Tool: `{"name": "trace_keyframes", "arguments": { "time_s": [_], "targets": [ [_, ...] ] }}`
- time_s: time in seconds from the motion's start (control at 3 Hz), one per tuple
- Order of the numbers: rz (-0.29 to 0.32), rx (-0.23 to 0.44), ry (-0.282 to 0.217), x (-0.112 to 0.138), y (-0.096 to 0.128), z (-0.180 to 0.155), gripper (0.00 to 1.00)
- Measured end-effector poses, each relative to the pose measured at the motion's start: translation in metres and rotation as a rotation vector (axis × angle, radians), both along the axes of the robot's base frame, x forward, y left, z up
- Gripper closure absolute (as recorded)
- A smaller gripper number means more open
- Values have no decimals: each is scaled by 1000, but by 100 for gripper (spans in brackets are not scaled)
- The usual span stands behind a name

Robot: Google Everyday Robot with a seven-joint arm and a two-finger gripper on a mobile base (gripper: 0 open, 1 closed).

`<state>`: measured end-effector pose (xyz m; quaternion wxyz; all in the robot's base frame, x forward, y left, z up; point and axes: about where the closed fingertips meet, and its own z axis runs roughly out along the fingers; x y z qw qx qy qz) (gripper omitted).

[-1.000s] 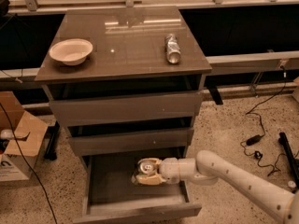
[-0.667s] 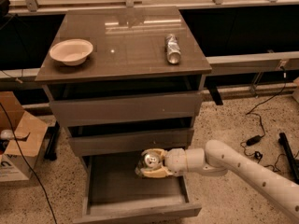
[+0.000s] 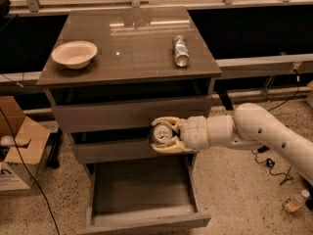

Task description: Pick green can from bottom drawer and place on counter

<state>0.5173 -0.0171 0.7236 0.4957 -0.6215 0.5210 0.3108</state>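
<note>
While the bottom drawer stands pulled out toward 6 o'clock, the gripper hangs above it, level w/ the gap between the two upper drawers and just in front of the cabinet face. Its two tan fingers are clamped on the green can, one finger at the can's 12 o'clock, the other at its 6 o'clock. The can is turned so its shiny silver top w/ pull tab faces the camera; the body is mostly hidden behind the fingers. The can is clear of the drawer, off its dark floor, and below the counter.

The white arm comes in from approx. 4 o'clock of the view, running leftward to the gripper.

On the counter, a pale bowl sits upright at the 9 o'clock side. A silver-grey can lies on its side at the 3 o'clock side, well apart from the bowl. Both upper drawers are slightly ajar.

An open cardboard box stands on the speckled floor at 8 o'clock of the cabinet. Dark cables lie on the floor at 4 o'clock, under the arm.
</note>
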Motion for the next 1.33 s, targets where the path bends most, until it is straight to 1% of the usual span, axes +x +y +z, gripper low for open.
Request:
{"name": "trace_keyframes", "arguments": {
  "time_s": [0.33,0.67,1.0,1.33],
  "targets": [
    [0,0,-1,0,0,0,100],
    [28,-58,-96,22,3,36,100],
    [69,-155,-272,60,11,109,100],
    [89,-219,-383,85,17,158,100]
  ]
}}
